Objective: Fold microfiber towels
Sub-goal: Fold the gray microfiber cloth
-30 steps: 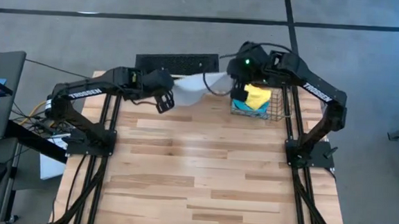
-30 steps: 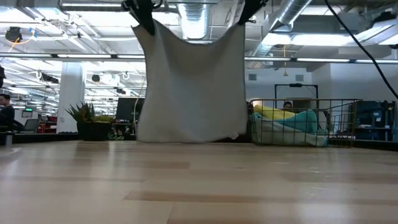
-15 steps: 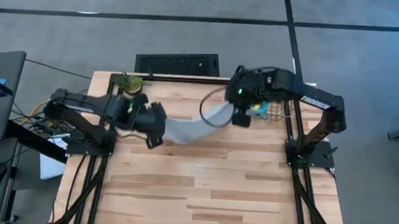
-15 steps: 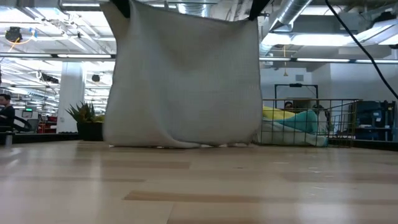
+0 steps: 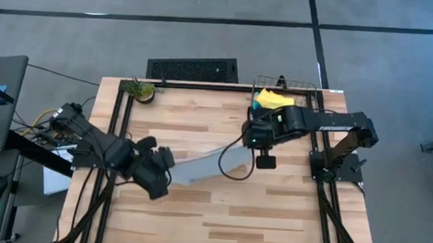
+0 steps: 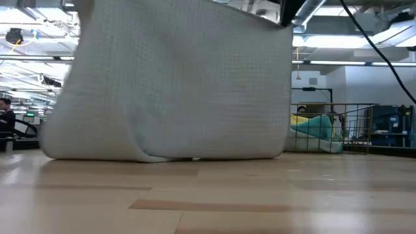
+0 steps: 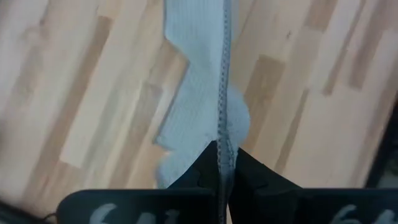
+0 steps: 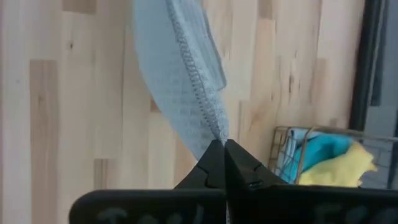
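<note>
step: pale towel (image 5: 202,166) is hung by two corners above the table (image 5: 271,215), hem touching the wood | left gripper (image 5: 160,177) clenched on one corner, right gripper (image 5: 254,141) on the other | basket (image 5: 309,89) holds remaining towels | next, likely: towel to be lowered flat, tension kept even
</note>
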